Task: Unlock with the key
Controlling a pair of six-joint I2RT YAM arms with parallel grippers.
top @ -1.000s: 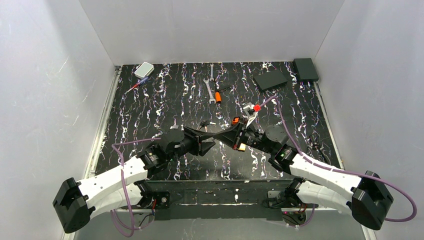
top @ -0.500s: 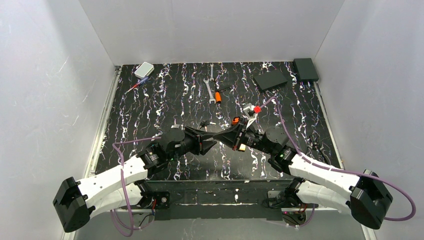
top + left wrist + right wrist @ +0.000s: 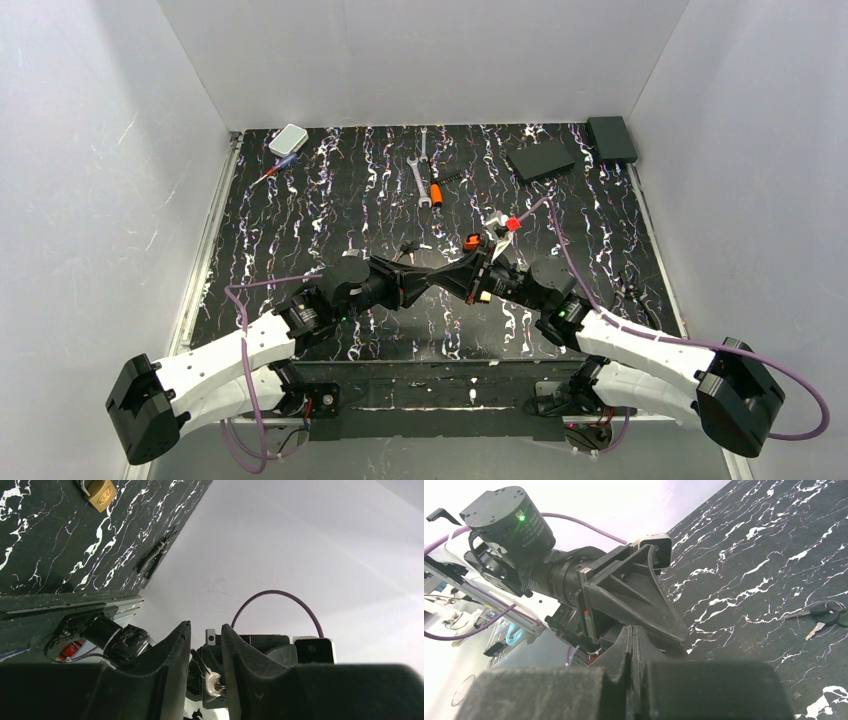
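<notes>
Two arms meet nose to nose over the middle of the black marbled tabletop (image 3: 300, 220). The left end effector (image 3: 425, 284) has its two fingers (image 3: 175, 670) parted by a narrow gap, and a small silvery bit shows in that gap, though I cannot make out what it is. The right end effector (image 3: 447, 278) has its fingers (image 3: 624, 650) pressed fully together, with nothing visible between them. The key (image 3: 405, 247) lies on the tabletop on its small dark bunch, just beyond the left end effector and apart from both. Farther back I count two silver wrenches (image 3: 419, 165), one orange-handled tool (image 3: 436, 192), one small white case (image 3: 288, 139) and two flat black boxes (image 3: 540, 160). All three containers are shut, so I cannot see inside any of them. From the right wrist the key's silvery blades and dark heads are plain at the frame's right edge. Only the left wrist shows one brass padlock (image 3: 100, 491) lying on the tabletop.
</notes>
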